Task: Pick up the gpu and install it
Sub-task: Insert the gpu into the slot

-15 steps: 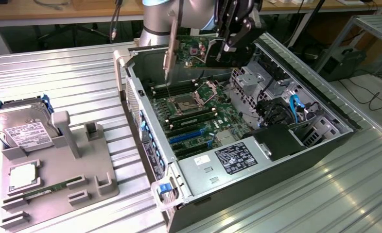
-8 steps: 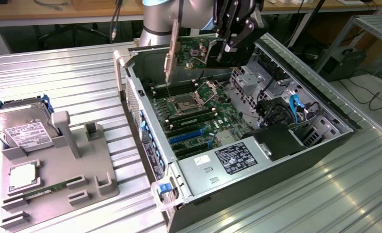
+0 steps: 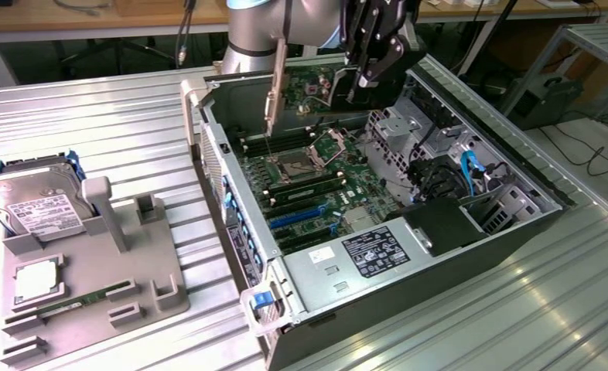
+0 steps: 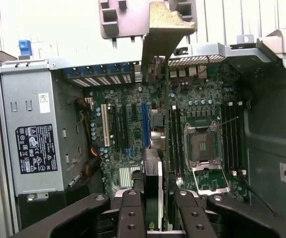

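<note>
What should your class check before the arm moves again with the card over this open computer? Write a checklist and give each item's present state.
1. Pincer shut on the gpu: ok.
2. Gpu hangs above the open case, not seated on the motherboard: ok.
3. Blue slot has nothing in it: ok.
4. Gpu's lower edge lined up with that slot: cannot tell.
5. Blue cable lies by the drive bays, away from the slots: ok.
6. Hard drive and memory stick sit on the grey holder, outside the case: ok.
</note>
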`<state>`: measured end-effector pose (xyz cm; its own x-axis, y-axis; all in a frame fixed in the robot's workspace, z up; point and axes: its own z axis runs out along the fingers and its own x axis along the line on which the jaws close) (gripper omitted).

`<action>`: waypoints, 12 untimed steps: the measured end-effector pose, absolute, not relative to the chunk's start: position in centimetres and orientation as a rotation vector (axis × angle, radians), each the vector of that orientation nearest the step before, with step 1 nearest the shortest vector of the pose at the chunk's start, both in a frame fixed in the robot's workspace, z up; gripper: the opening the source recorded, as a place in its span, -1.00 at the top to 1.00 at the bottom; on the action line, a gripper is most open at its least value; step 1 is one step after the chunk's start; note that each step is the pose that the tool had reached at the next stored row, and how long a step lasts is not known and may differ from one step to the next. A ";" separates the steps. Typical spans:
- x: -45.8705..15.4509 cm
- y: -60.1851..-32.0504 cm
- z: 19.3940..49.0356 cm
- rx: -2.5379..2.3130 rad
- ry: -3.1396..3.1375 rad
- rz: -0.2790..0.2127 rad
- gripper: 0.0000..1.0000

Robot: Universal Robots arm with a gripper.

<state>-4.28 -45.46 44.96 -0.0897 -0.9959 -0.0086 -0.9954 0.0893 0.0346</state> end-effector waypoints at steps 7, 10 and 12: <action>-4.3 -45.5 44.6 2.121 -2.319 -0.016 0.45; -4.3 -45.5 44.4 2.126 -2.314 -0.013 0.45; -4.3 -45.5 44.4 2.138 -2.303 -0.013 0.45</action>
<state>-4.28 -45.47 44.38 -0.0742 -0.9972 -0.0061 -0.9972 0.0742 0.0054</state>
